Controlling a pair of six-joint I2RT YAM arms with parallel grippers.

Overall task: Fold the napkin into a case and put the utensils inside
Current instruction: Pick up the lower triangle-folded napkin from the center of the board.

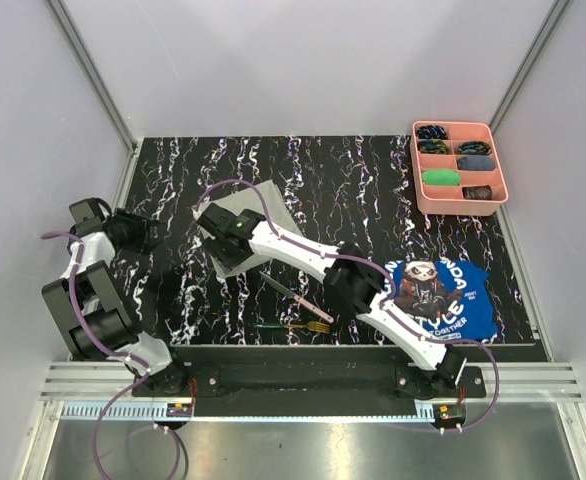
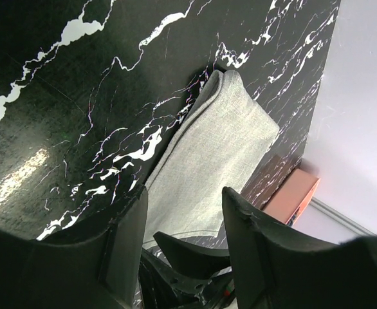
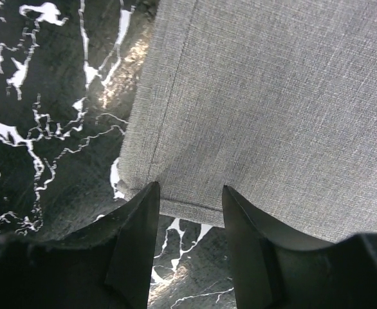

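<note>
The napkin [image 1: 269,205], a light grey cloth folded into layers, lies left of centre on the black marbled table [image 1: 363,190]. My right gripper [image 1: 220,224] reaches across it. In the right wrist view the right gripper [image 3: 188,193] is open, and its fingertips [image 3: 148,193] straddle the napkin's [image 3: 272,96] hemmed near edge by a corner. My left gripper [image 1: 151,232] hangs left of the cloth. It [image 2: 183,206] is open and empty, with the napkin [image 2: 217,145] beyond it. The pink-handled knife [image 1: 298,298] and the green-handled fork [image 1: 291,326] lie on the table near the front.
A blue printed cloth [image 1: 438,295] lies at the front right under the right arm. A pink compartment tray [image 1: 453,125] with small items stands at the back right; its corner [image 2: 293,195] shows in the left wrist view. White walls enclose the table.
</note>
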